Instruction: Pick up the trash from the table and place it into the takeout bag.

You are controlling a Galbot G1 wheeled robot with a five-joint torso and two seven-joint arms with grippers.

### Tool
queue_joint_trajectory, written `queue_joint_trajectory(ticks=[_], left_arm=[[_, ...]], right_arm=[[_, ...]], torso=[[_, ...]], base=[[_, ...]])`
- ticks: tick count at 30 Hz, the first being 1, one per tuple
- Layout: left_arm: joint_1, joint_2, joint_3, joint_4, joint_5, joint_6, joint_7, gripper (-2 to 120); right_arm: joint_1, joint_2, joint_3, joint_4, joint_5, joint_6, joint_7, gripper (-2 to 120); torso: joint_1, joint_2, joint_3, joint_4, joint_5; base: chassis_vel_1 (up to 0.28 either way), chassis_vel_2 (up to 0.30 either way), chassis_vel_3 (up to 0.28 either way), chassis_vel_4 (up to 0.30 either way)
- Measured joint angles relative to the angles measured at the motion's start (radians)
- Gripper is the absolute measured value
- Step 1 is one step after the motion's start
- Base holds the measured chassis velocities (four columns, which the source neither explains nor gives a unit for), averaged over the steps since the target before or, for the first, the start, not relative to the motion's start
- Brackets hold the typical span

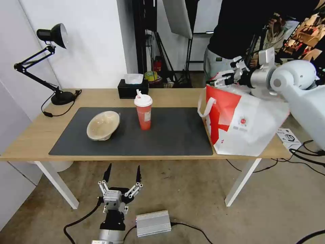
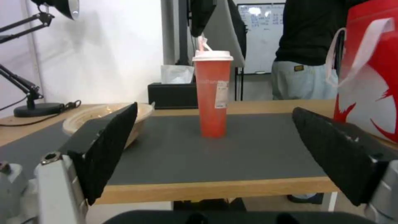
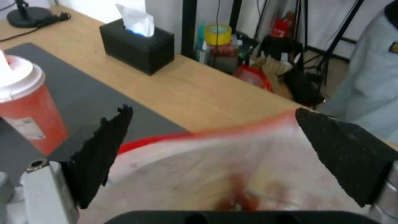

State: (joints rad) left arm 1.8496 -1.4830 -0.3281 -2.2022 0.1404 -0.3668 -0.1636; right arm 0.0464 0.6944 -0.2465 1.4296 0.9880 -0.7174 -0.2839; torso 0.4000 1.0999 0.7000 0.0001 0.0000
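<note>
On the table, a beige shallow bowl rests tilted on the dark mat. To its right a red cup with white lid and straw stands upright. The red-and-white takeout bag sits at the table's right end. My right gripper hovers open over the bag's mouth. Below it, in the bag, is a blurred white shape with red bits. My left gripper hangs open, low in front of the table edge and level with the cup.
A black tissue box sits at the table's back edge and a black desk lamp at the far left. A person stands behind the bag. A white printed box lies on the floor past the table's right end. A silver box and cables lie on the floor.
</note>
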Motion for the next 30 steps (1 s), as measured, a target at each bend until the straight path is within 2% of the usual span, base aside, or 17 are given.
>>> queue_joint_trajectory(ticks=[21,25,27,28,30], left_arm=[[-0.003,-0.001,-0.023,-0.012,-0.006,-0.009,-0.003,100],[-0.005,0.000,-0.026,-0.015,-0.009,-0.008,-0.003,100],[-0.007,0.002,-0.027,-0.020,-0.013,-0.007,-0.003,100],[-0.007,0.002,-0.027,-0.020,-0.013,-0.007,-0.003,100],[-0.010,0.007,-0.033,-0.026,-0.020,-0.003,-0.003,100]], right_arm=[[0.028,0.021,0.015,0.000,0.011,0.023,0.022,100],[0.002,0.024,0.041,0.040,0.040,0.051,0.074,100],[-0.035,0.029,0.072,0.093,0.080,0.090,0.152,100],[-0.035,0.029,0.072,0.093,0.080,0.090,0.152,100],[-0.080,0.031,0.099,0.157,0.107,0.153,0.235,100]], torso=[[0.000,0.000,0.000,0.0000,0.0000],[0.000,0.000,0.000,-0.0001,0.0000],[0.000,0.000,0.000,0.0000,0.0000],[0.000,0.000,0.000,0.0000,0.0000],[0.000,0.000,0.000,-0.0001,-0.0001]], base=[[0.000,0.000,0.000,0.000],[0.000,0.000,0.000,0.000],[0.000,0.000,0.000,0.000],[0.000,0.000,0.000,0.000],[0.000,0.000,0.000,0.000]])
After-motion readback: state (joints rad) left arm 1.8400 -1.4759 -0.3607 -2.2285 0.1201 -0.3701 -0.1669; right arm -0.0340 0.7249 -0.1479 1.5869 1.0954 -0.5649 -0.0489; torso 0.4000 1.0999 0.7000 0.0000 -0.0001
